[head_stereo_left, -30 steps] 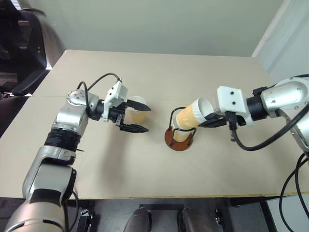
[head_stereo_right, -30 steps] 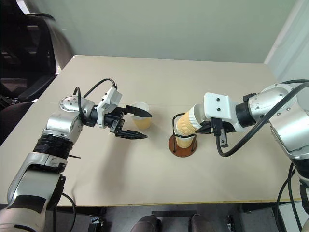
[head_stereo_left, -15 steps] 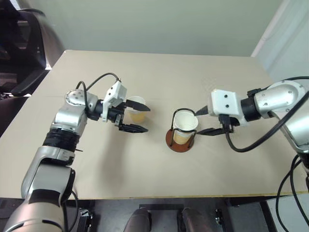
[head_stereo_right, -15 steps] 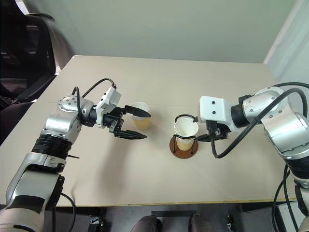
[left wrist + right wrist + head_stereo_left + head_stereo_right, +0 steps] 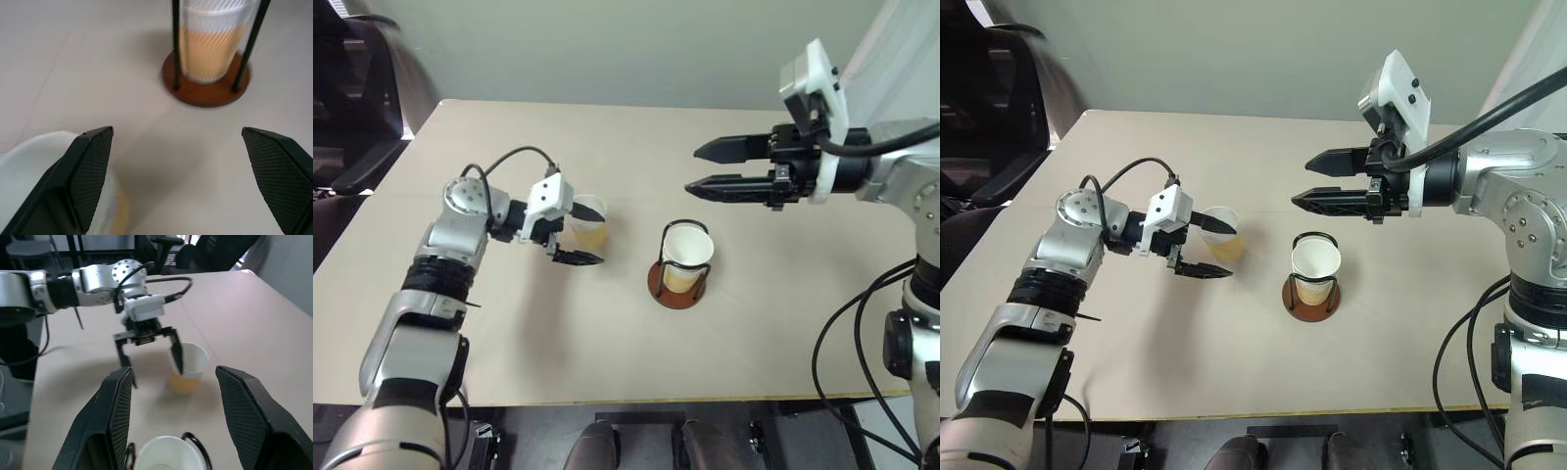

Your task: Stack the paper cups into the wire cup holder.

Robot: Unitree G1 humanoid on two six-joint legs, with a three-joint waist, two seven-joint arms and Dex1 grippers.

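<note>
A tan paper cup [image 5: 687, 251] stands upright inside the wire cup holder [image 5: 658, 285] at mid-table; in the left wrist view the cup [image 5: 211, 46] shows between the black wires above the brown base [image 5: 208, 94]. Another paper cup [image 5: 1225, 237] stands on the table to its left. My left gripper [image 5: 584, 235] is open at that cup, with one finger [image 5: 177, 355] over its mouth and the other [image 5: 122, 358] on the near side, clear of it. My right gripper [image 5: 695, 169] is open, empty, and raised well above the holder.
The beige table [image 5: 636, 362] has bare surface in front of and behind the holder. A dark office chair [image 5: 352, 108] stands past the table's left edge. A wall runs behind the far edge.
My right gripper let go of the cup, which dropped upright into the holder. It then opened and rose above it. My left gripper edged closer to the loose cup.
</note>
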